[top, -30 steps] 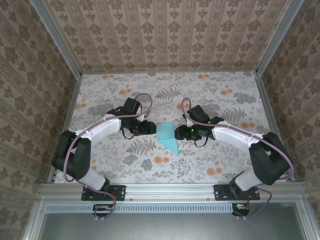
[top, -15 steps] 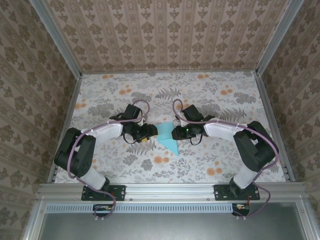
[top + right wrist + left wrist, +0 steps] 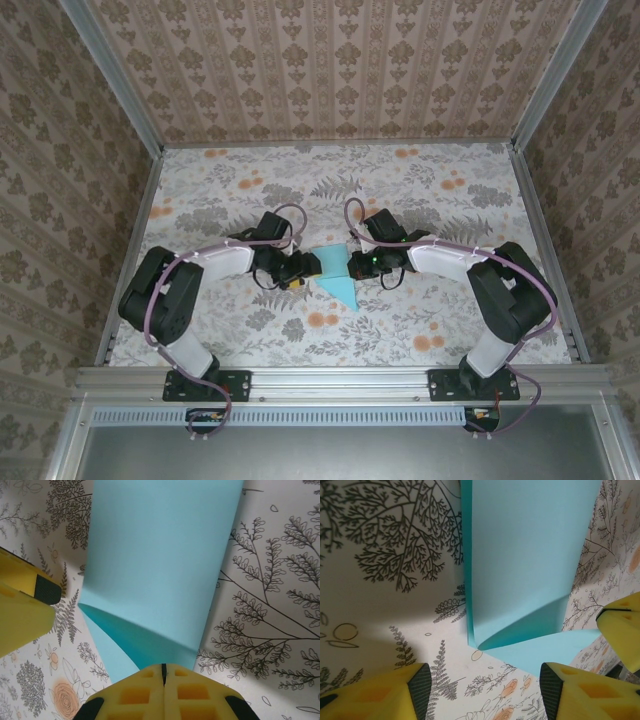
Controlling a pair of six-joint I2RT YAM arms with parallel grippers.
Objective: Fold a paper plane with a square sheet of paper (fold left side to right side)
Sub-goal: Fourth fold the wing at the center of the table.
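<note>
Three walls (image 3: pixel 330 60) in a beige damask pattern box in the table (image 3: pixel 430 190). Its top is a pale print of grey ferns and orange flowers, and an aluminium rail (image 3: pixel 340 380) runs along the near edge. The paper (image 3: pixel 338 287) sits mid-table between the two grippers. It is light blue, plain and folded, and from above it tapers to a point toward the near right. The bottom layer lies flat on the table. The upper layer curls up off it, with shadow underneath. Right gripper (image 3: pixel 162 672) is clenched, pads pressed together on the edge of the raised layer. Left gripper (image 3: pixel 482 695) is released: fingers apart, gripping nothing, the flat layer's edge just ahead of them.
</note>
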